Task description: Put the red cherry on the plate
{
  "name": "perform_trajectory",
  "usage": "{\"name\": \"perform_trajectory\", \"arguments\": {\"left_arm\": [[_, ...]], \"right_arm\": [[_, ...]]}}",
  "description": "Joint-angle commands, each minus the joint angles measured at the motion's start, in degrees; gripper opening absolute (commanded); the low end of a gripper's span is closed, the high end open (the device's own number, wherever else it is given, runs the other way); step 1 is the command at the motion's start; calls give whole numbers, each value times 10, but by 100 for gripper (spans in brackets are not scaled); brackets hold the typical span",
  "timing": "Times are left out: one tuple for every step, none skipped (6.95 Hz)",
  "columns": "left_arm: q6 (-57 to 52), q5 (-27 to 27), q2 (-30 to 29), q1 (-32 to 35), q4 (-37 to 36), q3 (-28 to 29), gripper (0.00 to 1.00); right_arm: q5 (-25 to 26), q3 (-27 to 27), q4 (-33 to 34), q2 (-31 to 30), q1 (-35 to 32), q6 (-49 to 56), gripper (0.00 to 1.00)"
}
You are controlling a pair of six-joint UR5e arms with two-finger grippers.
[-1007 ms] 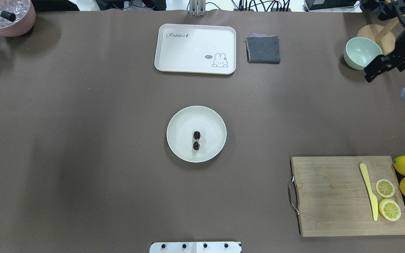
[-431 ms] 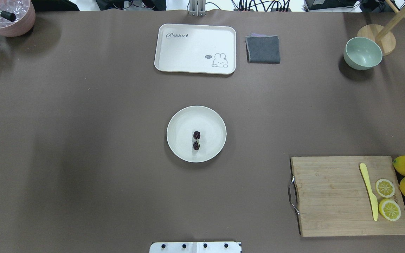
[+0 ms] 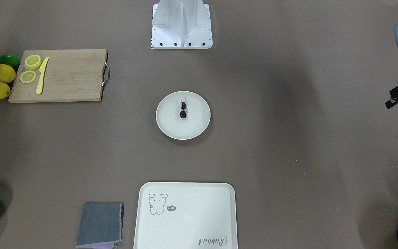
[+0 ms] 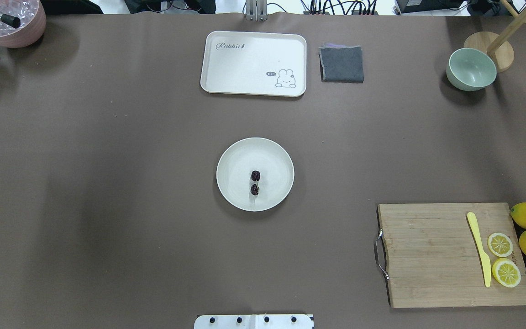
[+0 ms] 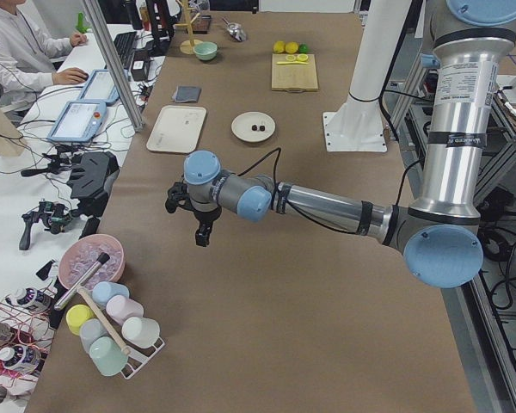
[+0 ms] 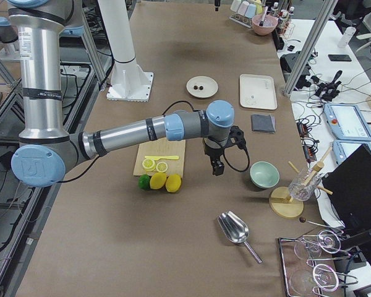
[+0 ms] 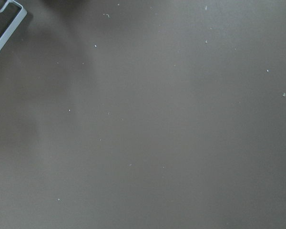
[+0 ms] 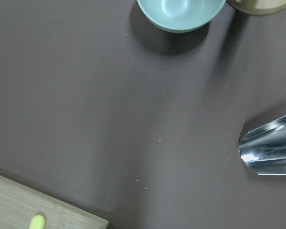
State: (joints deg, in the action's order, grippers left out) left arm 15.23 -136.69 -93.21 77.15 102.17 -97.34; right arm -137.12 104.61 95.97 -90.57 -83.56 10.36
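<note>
The left gripper (image 5: 199,225) hangs over bare counter (image 4: 107,183) toward the robot's left end. It is cut off by the frame edge in the front-facing view but can be seen wide open in the side view. The right gripper (image 6: 217,166) shows only in the side view from the right, near the pale green bowl (image 6: 264,174), and is wide open too. Two red cherries (image 4: 255,182), their stems barely discernible, lie on the plate (image 4: 235,169) at mid-counter, well apart from both.
</note>
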Motion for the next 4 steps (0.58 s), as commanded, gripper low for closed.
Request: {"name": "perform_trajectory", "arguments": {"left_arm": [[-17, -1, 45, 7, 7, 2, 97], [-56, -1, 59, 32, 1, 8, 98], [-76, -1, 72, 54, 0, 11, 97], [-77, -1, 92, 83, 1, 6, 97]], "right_arm": [[-1, -61, -2, -3, -48, 65, 100], [-1, -77, -1, -6, -73, 90, 100], [-1, -84, 1, -5, -88, 98, 100], [0, -78, -2, -18, -101, 98, 100]]}}
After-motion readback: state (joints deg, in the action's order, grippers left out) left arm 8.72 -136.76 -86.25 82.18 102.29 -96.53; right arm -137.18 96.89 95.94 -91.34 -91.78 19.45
